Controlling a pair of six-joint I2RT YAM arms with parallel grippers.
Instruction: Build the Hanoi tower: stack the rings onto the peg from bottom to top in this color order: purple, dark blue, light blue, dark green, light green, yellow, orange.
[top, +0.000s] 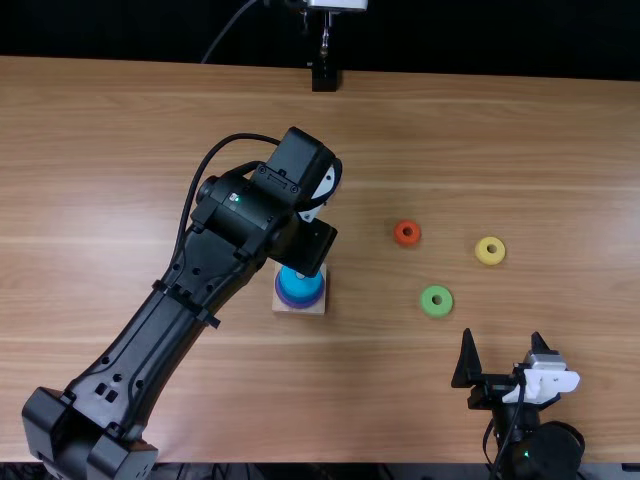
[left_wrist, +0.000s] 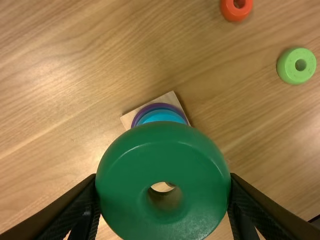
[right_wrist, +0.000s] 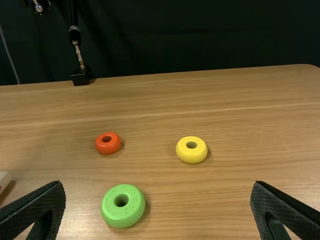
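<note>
My left gripper (top: 304, 246) is over the upper edge of the wooden base (top: 279, 307). On that base are a purple ring (top: 299, 304) and a light blue ring (top: 302, 285) on top. In the left wrist view, my left gripper (left_wrist: 163, 186) is shut on the dark green ring (left_wrist: 125, 175), held above the stack and partly covering it. The peg is hidden. The right gripper (top: 502, 342) stands open near the table's front edge; in the right wrist view, that gripper (right_wrist: 158, 185) has nothing between its fingers. Orange (top: 407, 233), yellow (top: 490, 251) and light green (top: 436, 301) rings lie loose.
The wooden table (top: 560, 180) carries the loose rings to the right of the base. A small black stand (top: 325, 78) is at the far edge. The left arm stretches diagonally over the table's left half.
</note>
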